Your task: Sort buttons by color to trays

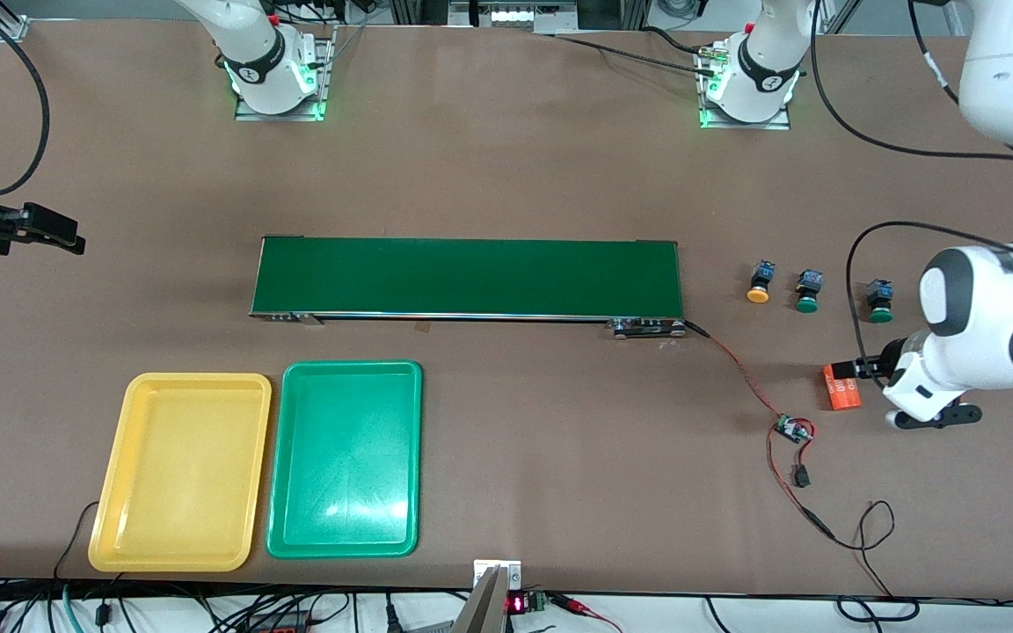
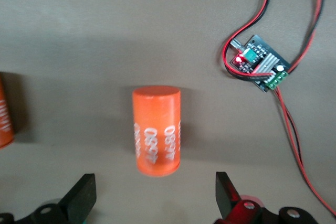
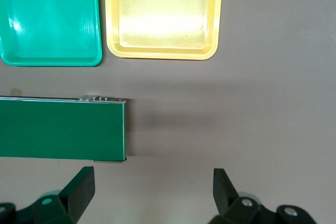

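Observation:
Three buttons stand in a row off the conveyor's end, toward the left arm's end of the table: one orange-capped [image 1: 759,283] and two green-capped [image 1: 807,293] [image 1: 879,301]. The yellow tray [image 1: 181,475] [image 3: 163,14] and the green tray [image 1: 344,457] [image 3: 50,14] lie side by side, nearer the front camera than the conveyor, both bare. My left gripper [image 1: 863,374] [image 2: 156,198] is open low over the table, facing an orange cylinder [image 1: 841,388] [image 2: 156,132], with nothing between its fingers. My right gripper [image 1: 54,230] [image 3: 154,192] hangs open and holds nothing, off the conveyor's other end.
The long dark-green conveyor [image 1: 467,277] [image 3: 58,127] crosses the table's middle. A small controller board [image 1: 792,430] [image 2: 258,64] with red and black wires lies near the orange cylinder. A second orange cylinder [image 2: 4,114] shows at the left wrist view's edge.

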